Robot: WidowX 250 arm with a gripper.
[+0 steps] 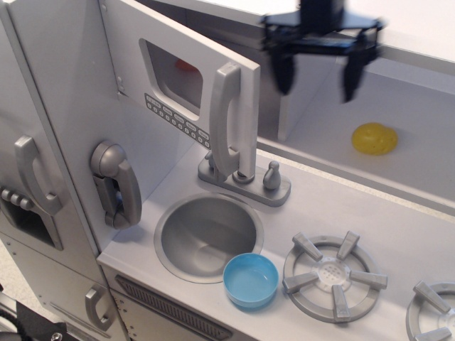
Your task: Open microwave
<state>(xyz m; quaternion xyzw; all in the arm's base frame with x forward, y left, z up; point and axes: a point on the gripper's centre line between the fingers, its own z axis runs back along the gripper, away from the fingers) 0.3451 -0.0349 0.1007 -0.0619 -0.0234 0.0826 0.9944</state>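
Here the grey microwave (186, 78) door stands ajar, the gripper (316, 69) spread, holding nothing.

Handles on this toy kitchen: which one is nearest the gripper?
The tall silver handle on the microwave door; the curved handles sit far left, away from the gripper.

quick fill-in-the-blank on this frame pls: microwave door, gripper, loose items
1. The microwave door is swung ____.
2. The gripper holds ____, fingers spread.
3. The bowl beside the sink is coloured ____.
4. The round object on the shelf right of the microwave is coloured ____.

Missing words: open; nothing; blue; yellow
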